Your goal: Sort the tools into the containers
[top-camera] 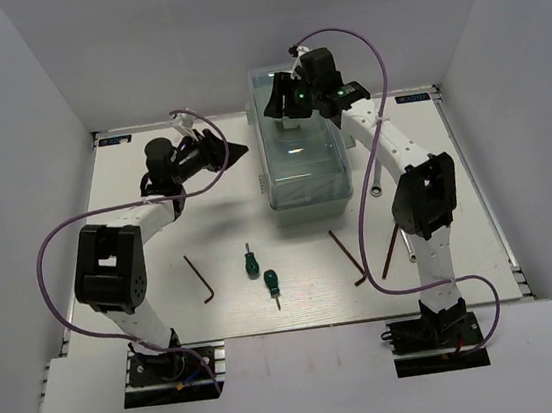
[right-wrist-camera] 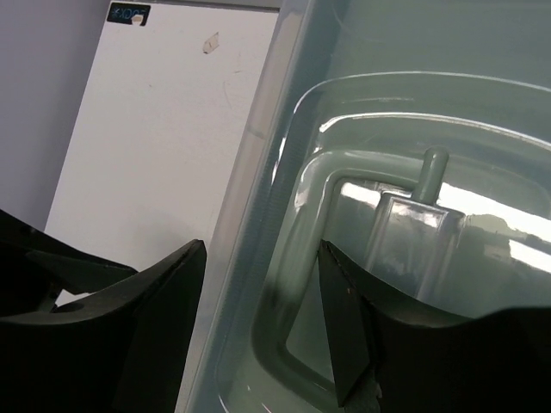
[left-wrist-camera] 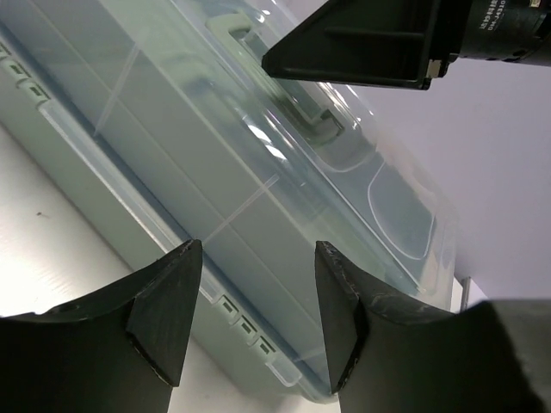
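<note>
Observer: What can't you make out?

Arms: Contents of the toolbox (top-camera: 304,168). Its clear lid (left-wrist-camera: 258,146) is down, but glare and the mint tint blur whatever lies beneath in all three views. From above, my right arm crosses the box's right edge. A small silvery piece (top-camera: 378,188) just beside that edge is too small to name.

Observer: Jaw state?

Arms: My left gripper (left-wrist-camera: 258,292) is released, fingers apart with nothing between them, aimed at the box's long left side. I cannot tell whether it touches. The overhead view draws those fingers as one dark point, so only the wrist view shows the gap. My right gripper (right-wrist-camera: 258,318) is likewise released and sits above the lid at the box's far end, with the handle (right-wrist-camera: 301,258) framed between the fingers. Contact not resolvable.

Observer: Loose tools?

Arms: Overhead only; neither wrist view shows them. Two green-handled screwdrivers (top-camera: 250,261) lie on the table (top-camera: 430,147), on its near half. The hex keys (top-camera: 200,278) are there too, one left of the screwdrivers and two right. All are outside the box and well apart from both grippers.
</note>
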Action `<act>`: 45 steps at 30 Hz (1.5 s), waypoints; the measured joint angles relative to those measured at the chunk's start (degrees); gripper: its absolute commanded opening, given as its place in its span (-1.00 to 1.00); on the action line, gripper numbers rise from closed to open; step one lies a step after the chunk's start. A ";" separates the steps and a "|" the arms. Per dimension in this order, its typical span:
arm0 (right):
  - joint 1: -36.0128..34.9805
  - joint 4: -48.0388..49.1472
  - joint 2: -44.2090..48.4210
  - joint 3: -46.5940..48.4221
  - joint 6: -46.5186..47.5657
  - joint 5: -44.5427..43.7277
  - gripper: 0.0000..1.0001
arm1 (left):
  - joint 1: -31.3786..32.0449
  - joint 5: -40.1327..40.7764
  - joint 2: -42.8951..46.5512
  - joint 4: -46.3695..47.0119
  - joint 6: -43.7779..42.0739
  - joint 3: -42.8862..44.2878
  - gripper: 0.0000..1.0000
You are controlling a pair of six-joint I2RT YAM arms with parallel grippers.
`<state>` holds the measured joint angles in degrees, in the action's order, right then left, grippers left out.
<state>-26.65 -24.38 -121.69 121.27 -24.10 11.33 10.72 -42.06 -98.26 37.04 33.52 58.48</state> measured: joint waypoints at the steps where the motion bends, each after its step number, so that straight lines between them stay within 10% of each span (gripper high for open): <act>1: -0.28 -0.28 0.00 -0.11 -0.44 -0.83 0.22 | 0.20 -0.26 -0.50 0.15 0.17 0.31 0.30; 45: 2.89 0.96 1.25 -2.69 -12.13 6.95 -0.07 | 5.97 2.29 -4.83 -12.26 -7.58 19.47 0.40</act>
<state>-23.77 -23.42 -120.44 118.58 -36.23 18.28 16.69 -39.77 -103.09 24.77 25.93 77.95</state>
